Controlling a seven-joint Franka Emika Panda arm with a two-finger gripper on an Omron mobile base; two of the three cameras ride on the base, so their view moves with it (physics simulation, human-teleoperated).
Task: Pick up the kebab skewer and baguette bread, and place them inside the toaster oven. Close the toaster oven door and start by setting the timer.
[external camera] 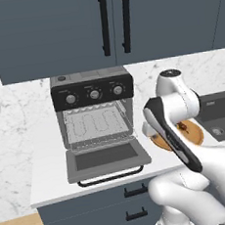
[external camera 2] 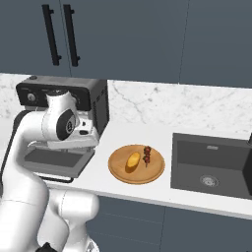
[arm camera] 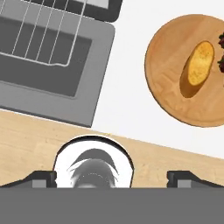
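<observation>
The grey toaster oven (external camera: pixel 92 89) stands on the counter with its door (external camera: pixel 107 157) folded down and the wire rack (external camera: pixel 93 124) showing inside. To its right lies a round wooden plate (external camera 2: pixel 120 172) carrying the golden baguette bread (external camera 2: pixel 133 160) and the dark kebab skewer (external camera 2: pixel 147 155) side by side. My gripper (arm camera: pixel 113 178) hangs open and empty high above the counter's front edge, between the door (arm camera: pixel 52 78) and the plate (arm camera: pixel 166 65). From the hand, the baguette (arm camera: pixel 199 65) is at upper right and the skewer (arm camera: pixel 221 52) is cut off by the right edge.
A dark sink (external camera 2: pixel 211 167) is set into the counter right of the plate. Dark wall cabinets (external camera: pixel 114 21) hang above the oven, with drawers (external camera: pixel 135 191) under the counter. Bare white counter (arm camera: pixel 127 87) separates door and plate.
</observation>
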